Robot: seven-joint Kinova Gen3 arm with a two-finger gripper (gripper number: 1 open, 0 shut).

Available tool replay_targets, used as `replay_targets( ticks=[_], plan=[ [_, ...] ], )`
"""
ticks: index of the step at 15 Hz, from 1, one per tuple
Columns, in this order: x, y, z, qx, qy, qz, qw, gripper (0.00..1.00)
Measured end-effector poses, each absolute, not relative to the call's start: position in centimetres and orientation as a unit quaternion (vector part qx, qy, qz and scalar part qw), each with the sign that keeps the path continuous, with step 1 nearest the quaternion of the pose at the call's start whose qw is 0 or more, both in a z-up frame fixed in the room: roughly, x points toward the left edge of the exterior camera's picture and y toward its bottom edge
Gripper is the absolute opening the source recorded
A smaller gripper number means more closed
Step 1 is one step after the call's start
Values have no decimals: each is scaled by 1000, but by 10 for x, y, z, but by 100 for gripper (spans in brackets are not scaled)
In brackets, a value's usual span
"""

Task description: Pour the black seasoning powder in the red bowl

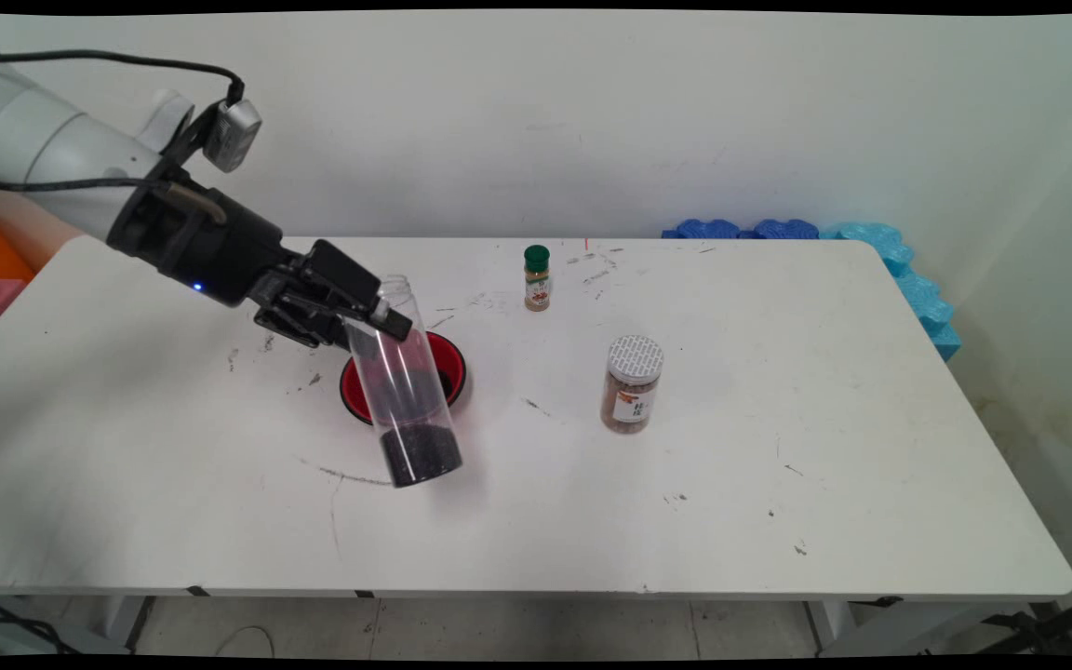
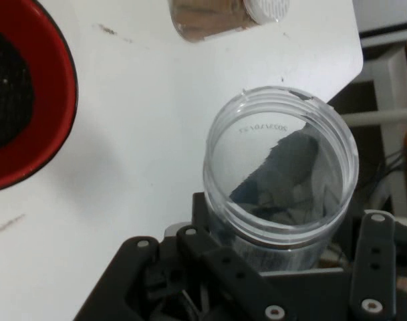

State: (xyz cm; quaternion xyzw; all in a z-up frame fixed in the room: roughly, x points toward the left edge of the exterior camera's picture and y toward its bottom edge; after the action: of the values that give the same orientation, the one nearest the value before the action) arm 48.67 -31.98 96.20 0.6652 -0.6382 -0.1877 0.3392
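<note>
1. Nearest the camera in the main view, a clear plastic jar [image 1: 404, 391] hangs tilted at centre left of the frame, dark granules settled in its lower end, open mouth [image 2: 281, 167] uppermost.
2. Black gripper [image 1: 370, 321] clamps the jar near its mouth, fingers closed against its sides.
3. Behind the jar sits a red bowl [image 1: 449, 358] with dark contents.
4. Right of centre stand a silver-lidded spice jar [image 1: 632, 383] and, farther back, a green-capped bottle [image 1: 537, 277], on the white table [image 1: 778, 484].
</note>
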Motion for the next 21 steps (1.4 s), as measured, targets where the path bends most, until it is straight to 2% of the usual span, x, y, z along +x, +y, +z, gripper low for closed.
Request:
replay_targets(
  ticks=[21],
  plan=[
    [478, -331, 954, 809, -400, -308, 301, 0]
  ],
)
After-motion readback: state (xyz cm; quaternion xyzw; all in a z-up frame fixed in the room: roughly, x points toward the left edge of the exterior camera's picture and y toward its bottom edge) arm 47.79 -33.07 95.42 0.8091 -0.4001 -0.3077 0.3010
